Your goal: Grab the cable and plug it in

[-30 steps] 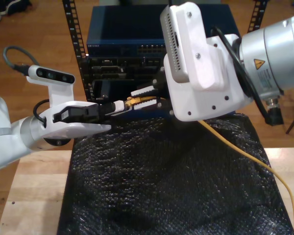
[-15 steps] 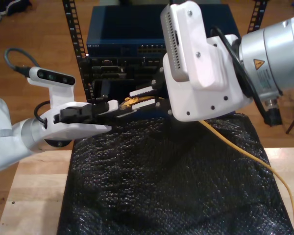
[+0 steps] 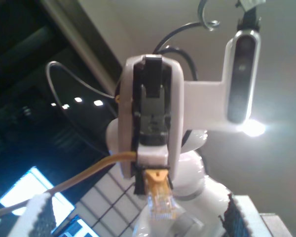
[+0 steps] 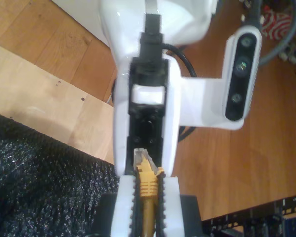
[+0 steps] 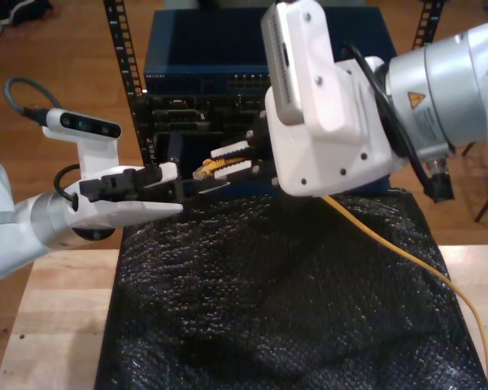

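Note:
The orange-yellow cable (image 5: 394,244) runs from the exterior view's right edge over the black mat up to my second gripper (image 5: 228,160). That gripper is shut on the orange boot, and the clear plug (image 5: 203,170) sticks out towards the exterior view's left. The second wrist view shows the boot (image 4: 147,185) between its fingers (image 4: 126,202) and the plug tip (image 4: 142,159) pointing at my first gripper. My first gripper (image 5: 187,180) reaches in from the exterior view's left, open, with the plug just at its fingertips. The plug (image 3: 161,200) faces its camera, and a ribbed pad (image 3: 39,217) stands wide of it.
A dark rack with a blue switch (image 5: 203,57) and a row of ports (image 5: 248,81) stands behind the grippers, between perforated posts (image 5: 124,57). A black bubble-textured mat (image 5: 285,309) covers the wooden table (image 5: 57,325). Wooden floor lies beyond.
The second arm has shifted toward the exterior view's left, carrying the plug closer to the first gripper. The first gripper's fingertips have drawn back a little and stand apart around the plug.

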You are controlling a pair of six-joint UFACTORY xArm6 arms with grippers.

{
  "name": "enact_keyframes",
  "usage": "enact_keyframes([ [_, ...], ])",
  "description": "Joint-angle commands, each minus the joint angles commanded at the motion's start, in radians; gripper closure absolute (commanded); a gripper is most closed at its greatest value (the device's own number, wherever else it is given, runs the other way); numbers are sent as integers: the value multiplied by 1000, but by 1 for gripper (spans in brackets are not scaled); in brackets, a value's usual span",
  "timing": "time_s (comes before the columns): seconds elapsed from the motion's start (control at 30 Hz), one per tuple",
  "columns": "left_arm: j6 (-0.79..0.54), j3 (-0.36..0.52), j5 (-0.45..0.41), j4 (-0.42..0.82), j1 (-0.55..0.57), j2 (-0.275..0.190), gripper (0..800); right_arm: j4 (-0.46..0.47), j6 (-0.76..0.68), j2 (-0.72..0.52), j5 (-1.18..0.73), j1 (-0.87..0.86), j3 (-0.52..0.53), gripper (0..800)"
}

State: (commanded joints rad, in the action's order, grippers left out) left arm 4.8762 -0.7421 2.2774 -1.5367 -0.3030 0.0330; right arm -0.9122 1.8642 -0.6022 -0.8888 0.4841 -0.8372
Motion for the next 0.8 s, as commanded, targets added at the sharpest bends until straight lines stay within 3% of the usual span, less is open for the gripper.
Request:
enact_keyframes([
  [0.47,0,-201,-115,129,-112,-5,2,6,-107,77,-84,-161,-46,800],
  [0.8,2,-345,-164,218,-110,-28,2,11,-193,146,-203,-285,-80,800],
])
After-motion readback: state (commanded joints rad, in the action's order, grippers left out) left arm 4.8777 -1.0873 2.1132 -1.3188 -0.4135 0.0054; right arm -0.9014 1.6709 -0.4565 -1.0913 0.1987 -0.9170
